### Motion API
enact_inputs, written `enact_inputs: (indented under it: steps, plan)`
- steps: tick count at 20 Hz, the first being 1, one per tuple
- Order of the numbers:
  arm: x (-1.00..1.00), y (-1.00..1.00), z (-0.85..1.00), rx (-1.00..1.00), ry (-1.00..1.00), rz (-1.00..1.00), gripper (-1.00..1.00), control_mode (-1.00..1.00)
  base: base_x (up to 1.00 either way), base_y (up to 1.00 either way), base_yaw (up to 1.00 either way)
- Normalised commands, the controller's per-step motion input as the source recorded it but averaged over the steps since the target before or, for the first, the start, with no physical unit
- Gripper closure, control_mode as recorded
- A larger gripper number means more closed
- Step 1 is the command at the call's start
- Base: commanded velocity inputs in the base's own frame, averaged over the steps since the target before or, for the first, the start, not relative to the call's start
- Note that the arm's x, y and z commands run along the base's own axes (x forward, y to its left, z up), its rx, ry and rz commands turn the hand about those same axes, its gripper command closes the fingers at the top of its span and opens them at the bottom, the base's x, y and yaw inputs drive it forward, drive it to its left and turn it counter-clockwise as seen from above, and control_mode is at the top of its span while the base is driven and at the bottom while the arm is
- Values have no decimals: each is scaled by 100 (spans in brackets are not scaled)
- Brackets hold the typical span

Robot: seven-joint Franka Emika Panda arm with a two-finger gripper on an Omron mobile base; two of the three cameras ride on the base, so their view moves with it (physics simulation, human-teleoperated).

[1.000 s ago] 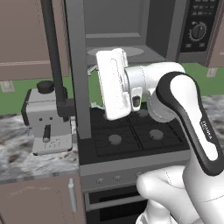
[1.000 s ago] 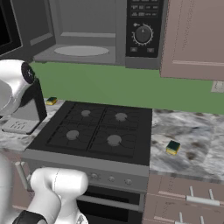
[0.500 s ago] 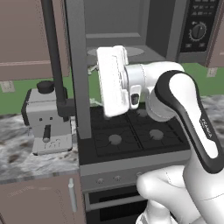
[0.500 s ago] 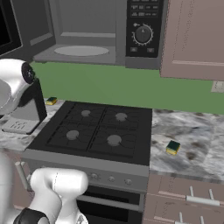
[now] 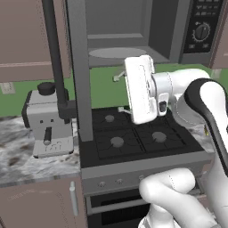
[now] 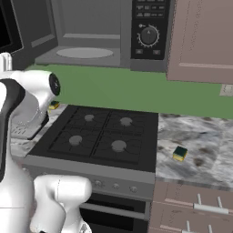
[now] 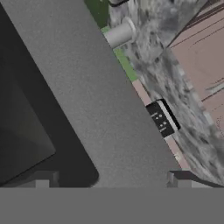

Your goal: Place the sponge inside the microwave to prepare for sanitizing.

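We see the microwave (image 6: 91,34) door swung wide, sponge (image 6: 180,153) resting on the bench (image 6: 205,150) right of the stove (image 6: 98,134), fingers' spread we cannot tell.

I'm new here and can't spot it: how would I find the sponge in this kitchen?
Start at the black four-burner stove, then look to the grey marbled counter on its right in the right base view. The sponge lies there alone near the counter's front edge, a tiny yellow block with a dark green top.

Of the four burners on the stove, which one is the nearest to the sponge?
The front right burner is nearest. The sponge lies on the marble counter to the right of the stove; the other three burners sit farther left or farther back.
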Motion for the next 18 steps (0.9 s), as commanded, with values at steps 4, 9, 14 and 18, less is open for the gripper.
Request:
enact_inputs:
  steps: [4,9,14,18]
  plan:
    - [-1,-100,-34,-26,0,0,-100,-100,0,0,0]
    - [-31,-72,-93,-53,0,0,-100,-100,0,0,0]
    - [-4,-42,-93,-83,-17,26,-100,-100,0,0,0]
    - [-5,-72,-88,-74,-24,30,-100,-100,0,0,0]
